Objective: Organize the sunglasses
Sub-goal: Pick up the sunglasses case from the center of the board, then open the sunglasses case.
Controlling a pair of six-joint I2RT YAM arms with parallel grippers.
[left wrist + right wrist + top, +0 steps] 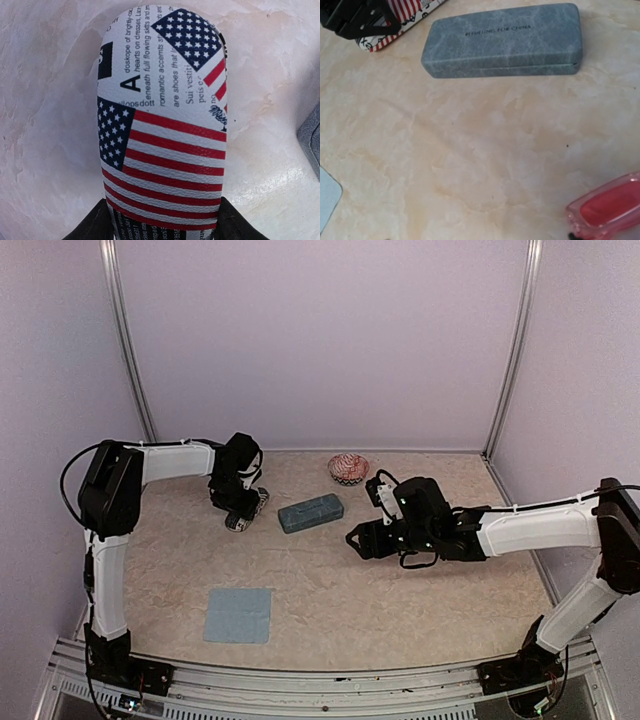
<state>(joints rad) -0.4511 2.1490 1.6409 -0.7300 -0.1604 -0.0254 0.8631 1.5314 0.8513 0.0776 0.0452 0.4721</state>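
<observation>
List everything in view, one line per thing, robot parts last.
flag-print case: one; red, white and navy; back left
hard case: one; blue-grey; centre back, closed
round item: one; reddish, patterned; by the back wall, kind unclear
sunglasses: one pair seen; pink-red; lower right corner of the right wrist view
cloth: one; light blue; front left
table: one; beige, marbled
left tool: one; black; astride the flag-print case
right tool: one; black; right of centre, grip unclear
</observation>
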